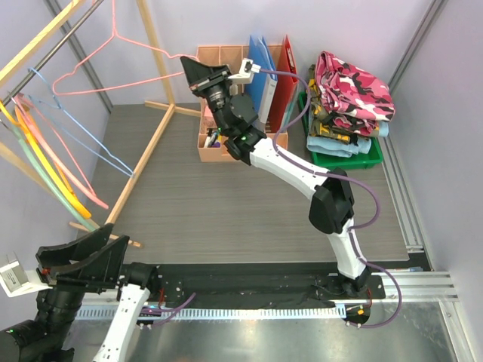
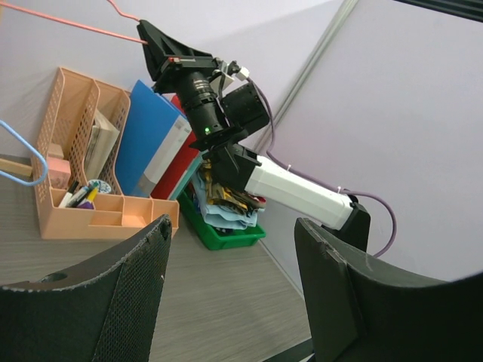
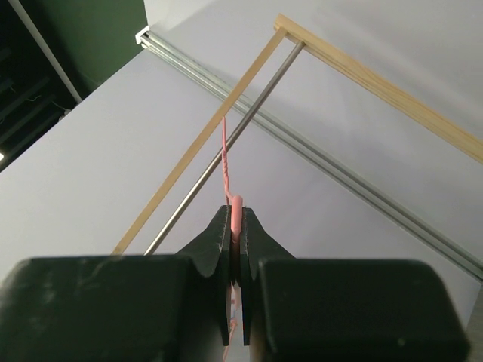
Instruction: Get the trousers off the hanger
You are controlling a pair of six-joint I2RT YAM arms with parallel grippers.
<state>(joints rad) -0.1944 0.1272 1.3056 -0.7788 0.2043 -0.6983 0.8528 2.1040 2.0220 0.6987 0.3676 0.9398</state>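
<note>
The trousers lie folded in a stack at the back right, pink camouflage [image 1: 351,87] on top, yellow-olive camouflage and light blue [image 1: 332,143] below, in a green bin [image 1: 346,160]. The stack also shows in the left wrist view [image 2: 226,202]. My right gripper [image 1: 186,66] is raised at the back and is shut on the corner of a bare pink wire hanger [image 1: 151,47]; in the right wrist view the pads [image 3: 223,226] pinch the pink wire [image 3: 226,162]. No cloth hangs on it. My left gripper [image 1: 98,249] is open and empty at the near left [image 2: 234,226].
A wooden rack [image 1: 155,139] with a metal rail [image 3: 249,113] stands at the left, with several empty coloured hangers [image 1: 53,166] on it. A peach desk organizer [image 1: 215,145], a blue folder [image 1: 264,68] and a red folder [image 1: 285,68] stand at the back.
</note>
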